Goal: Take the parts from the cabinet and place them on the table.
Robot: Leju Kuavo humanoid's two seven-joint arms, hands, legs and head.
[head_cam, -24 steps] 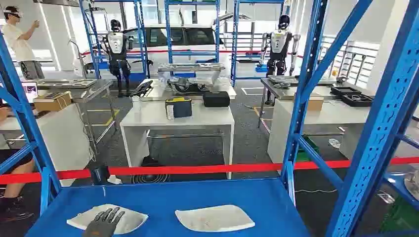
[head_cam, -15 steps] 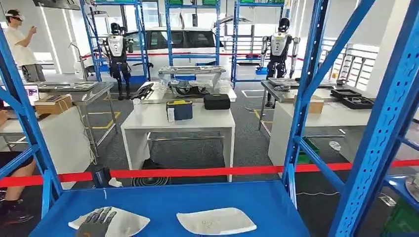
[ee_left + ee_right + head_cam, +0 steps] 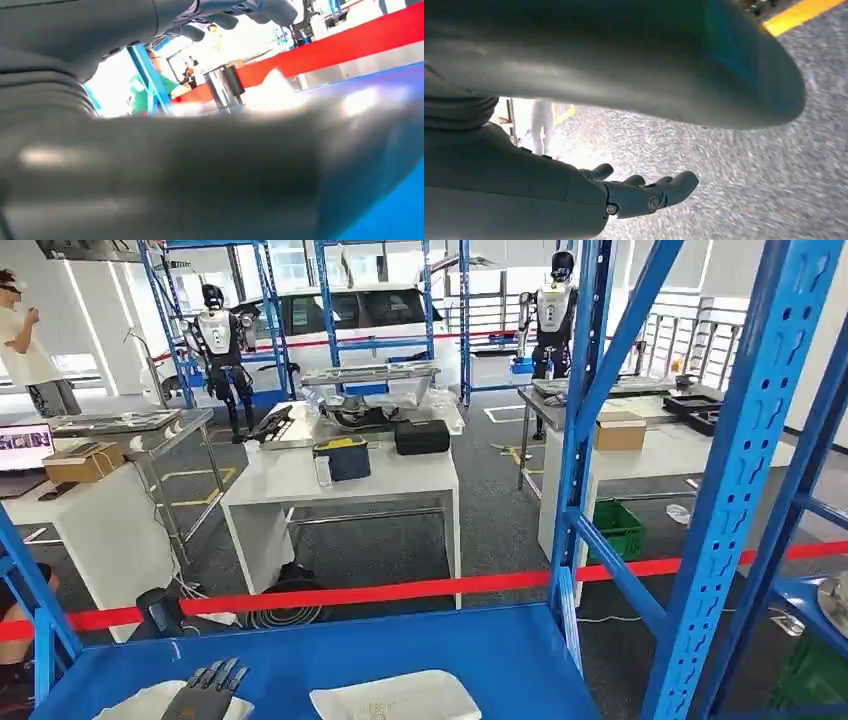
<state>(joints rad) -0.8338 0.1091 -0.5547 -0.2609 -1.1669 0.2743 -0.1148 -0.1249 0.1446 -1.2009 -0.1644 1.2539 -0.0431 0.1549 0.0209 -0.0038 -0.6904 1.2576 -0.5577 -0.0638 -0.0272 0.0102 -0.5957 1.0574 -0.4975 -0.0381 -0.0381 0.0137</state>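
Observation:
Two white flat parts lie on the blue cabinet shelf (image 3: 480,650) at the bottom of the head view. My left hand (image 3: 205,692) lies over the left part (image 3: 135,704) with its fingers stretched out flat, gripping nothing. The right part (image 3: 395,698) lies apart from it, untouched. In the left wrist view my thick grey thumb (image 3: 165,170) blocks most of the picture, with the dark fingers (image 3: 240,12) above the blue shelf (image 3: 395,215). In the right wrist view my right hand (image 3: 639,195) hangs over grey floor, fingers loosely apart and holding nothing.
Blue rack uprights (image 3: 735,460) stand at the right of the shelf and another (image 3: 30,600) at the left. A red barrier tape (image 3: 400,590) runs beyond the shelf. Behind it stand a white table (image 3: 340,480), a green crate (image 3: 615,530), two humanoid robots (image 3: 215,340) and a person (image 3: 25,345).
The whole picture has shifted left and down, so the camera has moved. My left hand still lies over the left white part, and both parts stay on the shelf.

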